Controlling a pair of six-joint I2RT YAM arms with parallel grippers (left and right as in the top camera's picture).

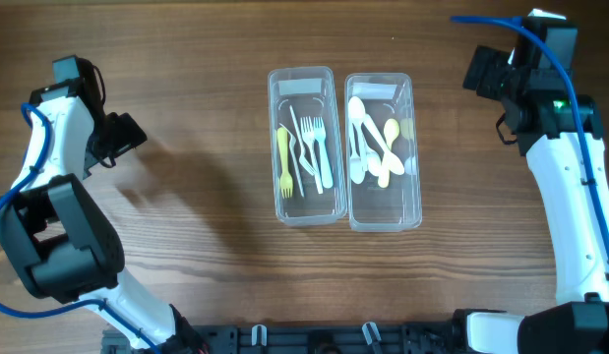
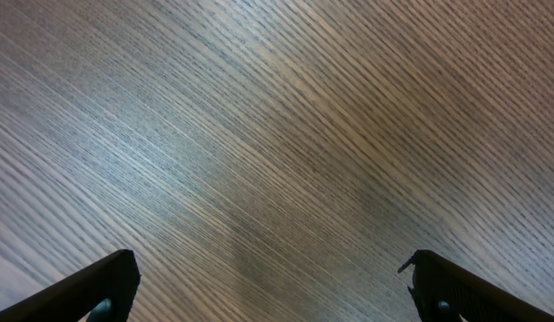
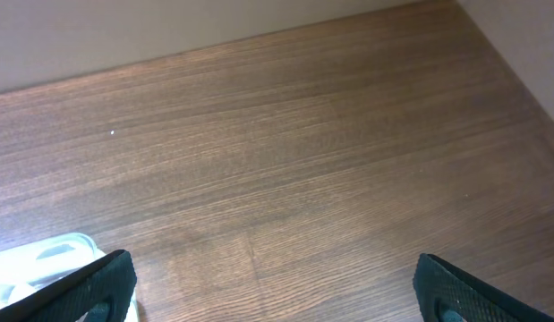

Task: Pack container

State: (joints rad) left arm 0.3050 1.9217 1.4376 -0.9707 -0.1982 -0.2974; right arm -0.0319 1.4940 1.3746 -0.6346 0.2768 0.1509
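though cropped to tips, left pincer (image 2: 269, 264) and right pincer (image 3: 274, 261) each spread wide, empty

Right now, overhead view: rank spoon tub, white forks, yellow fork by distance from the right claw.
From the right claw:
1. Clear plastic tub of spoons, right of the pair.
2. White plastic forks, in the left tub.
3. Yellow plastic fork, that tub's far left side.

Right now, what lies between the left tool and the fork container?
Bare wooden table only, between left tool and fork container; the overhead view shows it.
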